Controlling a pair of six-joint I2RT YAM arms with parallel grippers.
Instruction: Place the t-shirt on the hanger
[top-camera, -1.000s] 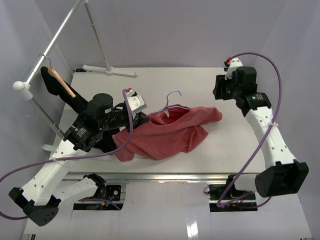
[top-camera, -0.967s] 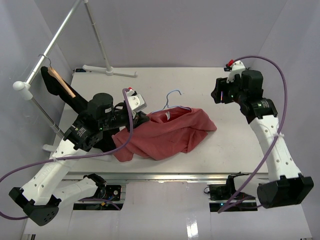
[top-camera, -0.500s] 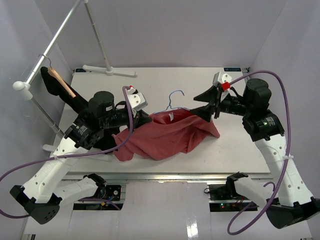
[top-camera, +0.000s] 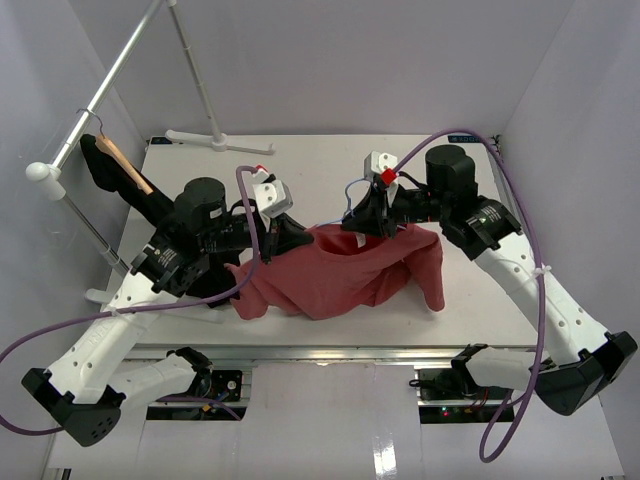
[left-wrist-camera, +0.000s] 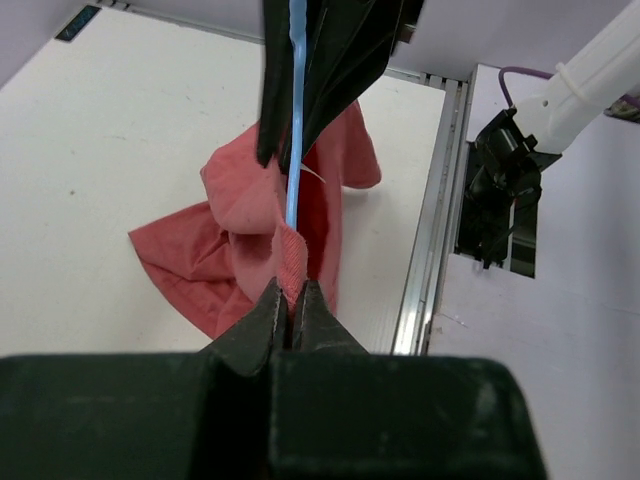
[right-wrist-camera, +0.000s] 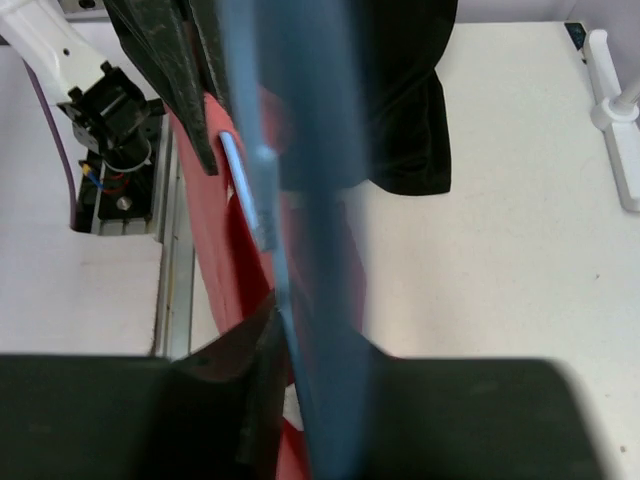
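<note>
The faded-red t-shirt (top-camera: 345, 272) hangs bunched between my two grippers above the table's middle. My left gripper (top-camera: 290, 237) is shut on the shirt's ribbed collar edge (left-wrist-camera: 290, 262) at its left end. My right gripper (top-camera: 366, 222) is shut on the light-blue wire hanger (top-camera: 349, 205), whose hook shows just left of it. In the left wrist view the blue wire (left-wrist-camera: 295, 150) runs straight up from the pinched cloth into the right gripper. In the right wrist view the wire (right-wrist-camera: 290, 200) passes blurred between the jaws, with red cloth (right-wrist-camera: 225, 270) beyond. Most of the hanger is hidden in the shirt.
A tan wooden hanger with a black garment (top-camera: 120, 172) hangs on the white rack rail (top-camera: 100, 95) at the back left. The rack's foot (top-camera: 215, 140) stands at the table's far edge. The metal front rail (top-camera: 320, 352) runs along the near edge.
</note>
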